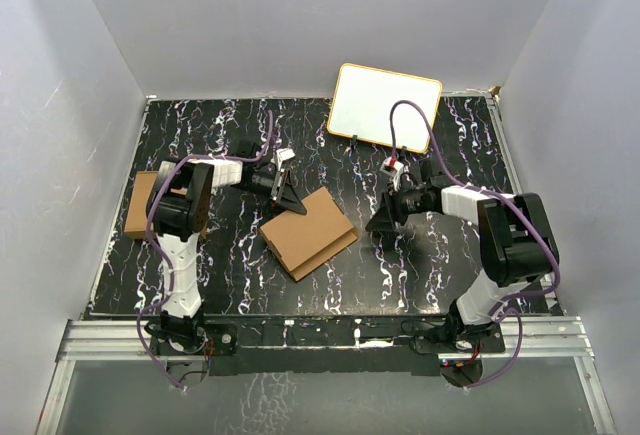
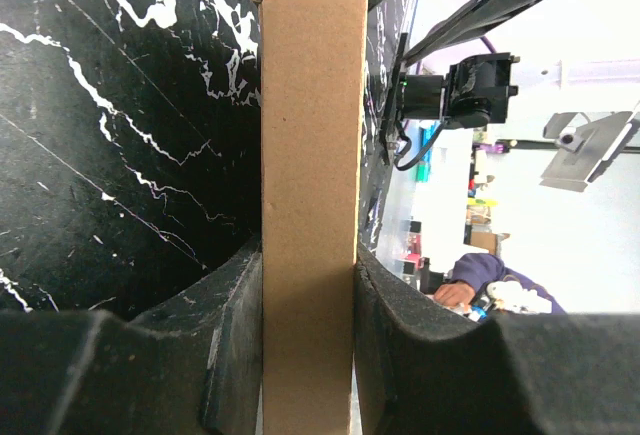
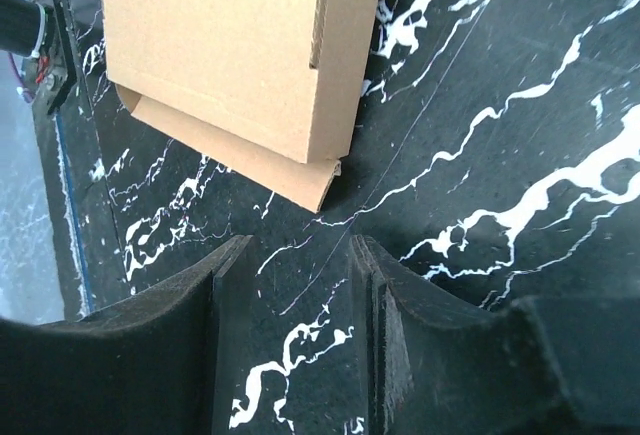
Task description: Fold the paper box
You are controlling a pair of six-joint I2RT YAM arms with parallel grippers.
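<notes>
At the middle of the black marbled table [image 1: 440, 265], the paper box [image 1: 308, 232] is laid flat as a slim carton. The right gripper [image 1: 383, 219] is poised near it, jaws parted and empty. The box's far edge is clamped by the left gripper [image 1: 287, 195]. Farther back, a yellow-rimmed white board [image 1: 385, 105] is seen.

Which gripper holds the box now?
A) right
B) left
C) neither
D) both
B: the left gripper is shut on the box, whose cardboard fills the gap between its fingers. The right gripper stands open over the table with nothing between its fingers, and the box lies ahead of it, apart.
</notes>
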